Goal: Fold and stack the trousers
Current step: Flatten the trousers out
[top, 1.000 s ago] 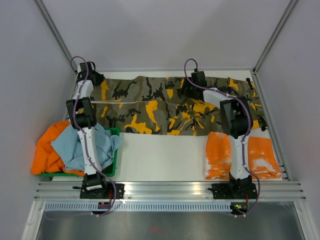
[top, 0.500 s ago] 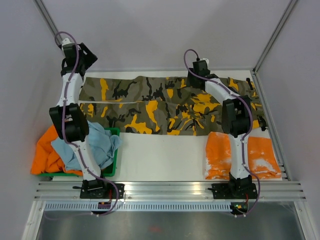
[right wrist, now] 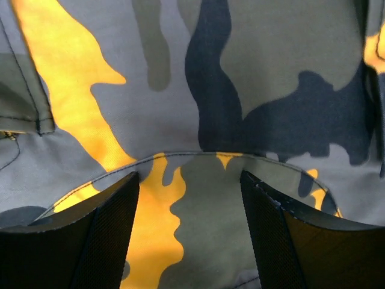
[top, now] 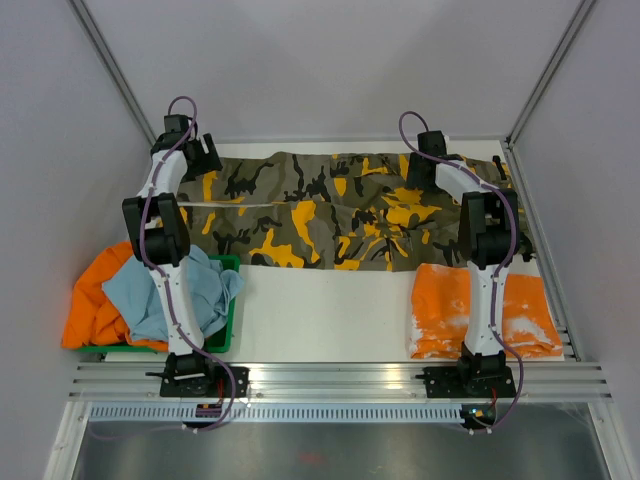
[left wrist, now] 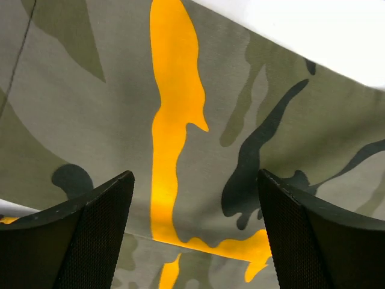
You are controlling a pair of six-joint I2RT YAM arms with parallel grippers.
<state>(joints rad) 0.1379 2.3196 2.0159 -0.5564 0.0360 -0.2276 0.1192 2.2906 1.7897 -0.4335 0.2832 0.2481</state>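
Note:
The trousers [top: 330, 210], olive camouflage with black and yellow-orange blotches, lie spread flat across the far half of the table, legs to the left and waist to the right. My left gripper [top: 193, 157] hovers over their far-left end. In the left wrist view its jaws [left wrist: 195, 232] stand wide open over the trousers [left wrist: 198, 138], with nothing between them. My right gripper [top: 427, 165] is over the far edge near the waist. Its jaws [right wrist: 189, 235] are open too, and a stitched hem of the trousers [right wrist: 198, 155] runs just ahead of the fingertips.
A green basket [top: 228, 335] at the near left holds a light blue cloth [top: 165, 290] and an orange cloth [top: 95, 300]. A folded orange garment [top: 520, 315] lies at the near right, partly behind the right arm. Grey walls close in the back and sides.
My left gripper opened, rose off the trousers' left end and came back down over it. My right gripper moved right along the far edge, still open.

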